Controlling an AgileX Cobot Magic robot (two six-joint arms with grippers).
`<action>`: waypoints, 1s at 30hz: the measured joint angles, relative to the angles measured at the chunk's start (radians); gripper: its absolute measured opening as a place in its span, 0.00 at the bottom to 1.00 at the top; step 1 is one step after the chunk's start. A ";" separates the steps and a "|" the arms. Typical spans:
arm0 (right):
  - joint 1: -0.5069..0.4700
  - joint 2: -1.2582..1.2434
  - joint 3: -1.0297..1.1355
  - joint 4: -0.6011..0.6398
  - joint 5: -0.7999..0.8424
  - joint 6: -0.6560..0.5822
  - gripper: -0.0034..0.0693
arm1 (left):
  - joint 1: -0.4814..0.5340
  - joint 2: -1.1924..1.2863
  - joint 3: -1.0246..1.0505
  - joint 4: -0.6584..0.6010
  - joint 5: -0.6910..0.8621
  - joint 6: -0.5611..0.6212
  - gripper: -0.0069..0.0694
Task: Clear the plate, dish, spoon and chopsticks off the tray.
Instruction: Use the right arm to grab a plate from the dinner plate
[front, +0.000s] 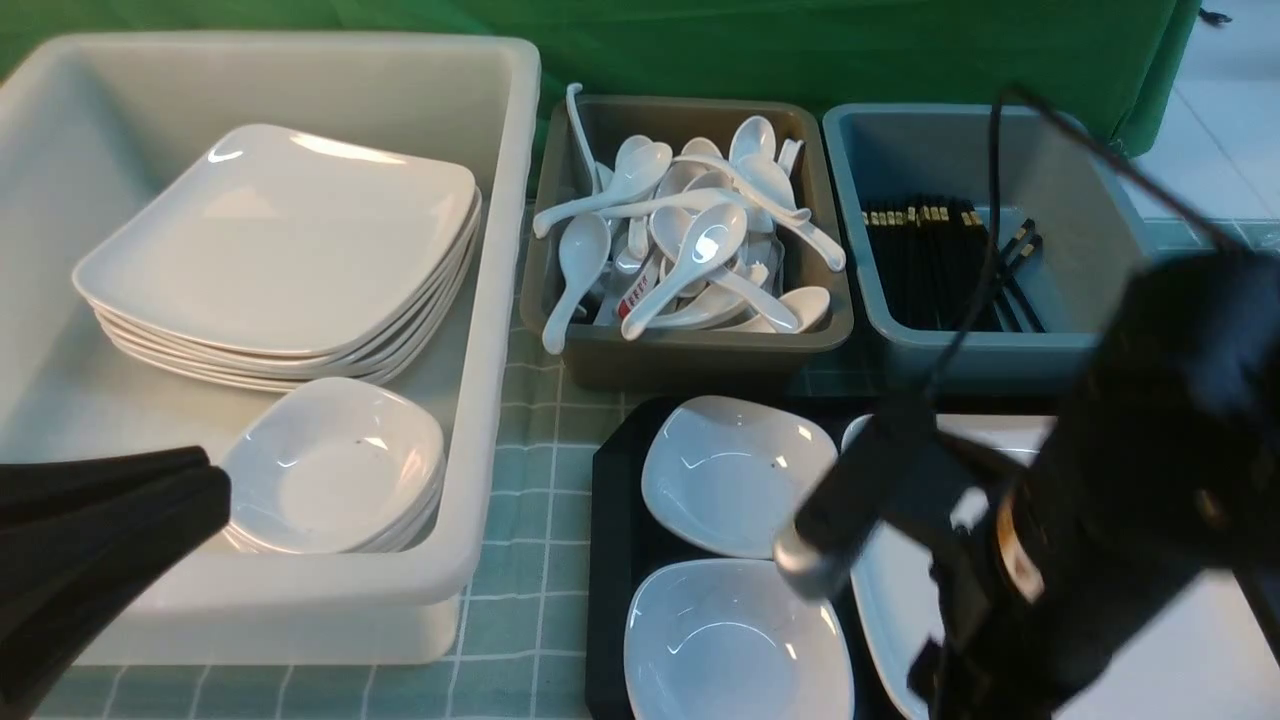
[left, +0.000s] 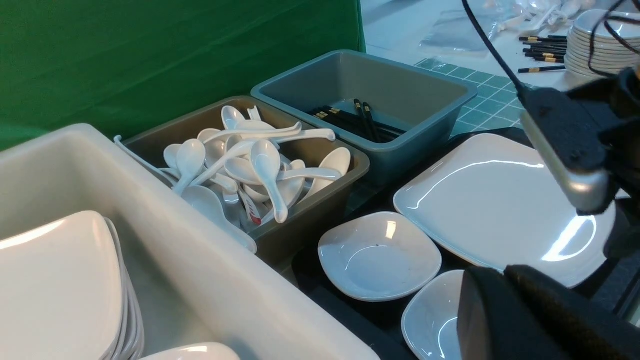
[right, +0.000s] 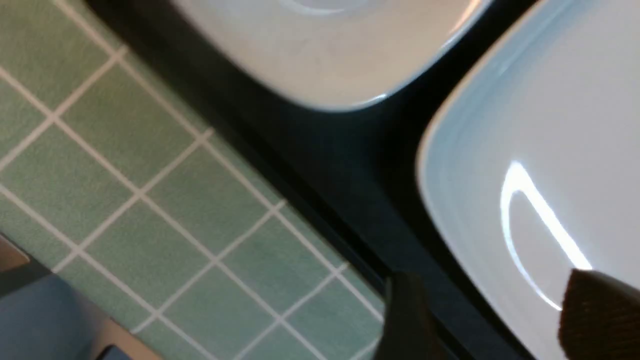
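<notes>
Right gripper (right: 495, 320) open and empty, with the rim of the plate (right: 550, 125) lined up right between its jaws! Left gripper (front: 205, 480), pinched shut on nothing, hangs well away.

A big pale tub (front: 300, 90) stands at the left of the worktop. It holds a stack of square white plates (front: 280, 240), with a stack of small deep dishes (front: 335, 465) in front of them. Just beside it is a brown bin (front: 690, 355) heaped with white spoons (front: 700, 240), a few hanging over its rim. Next comes a blue-grey bin (front: 1080, 200) with black gold-banded chopsticks (front: 920, 260) lying in it. A green checked cloth (front: 530, 470) lies under the bins, and a green curtain (front: 800, 50) hangs behind. Well apart, another pile of dishes (left: 595, 50) stands near loose chopsticks (left: 542, 50).
</notes>
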 joint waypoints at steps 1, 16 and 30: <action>0.008 -0.011 0.032 -0.003 -0.042 0.014 0.71 | 0.000 0.000 0.000 0.000 0.000 0.000 0.11; -0.061 0.138 0.256 -0.149 -0.503 0.116 0.85 | 0.000 0.000 0.000 0.000 0.000 0.000 0.11; -0.079 0.173 0.252 -0.204 -0.536 0.110 0.43 | 0.000 0.000 0.000 -0.001 0.005 0.000 0.11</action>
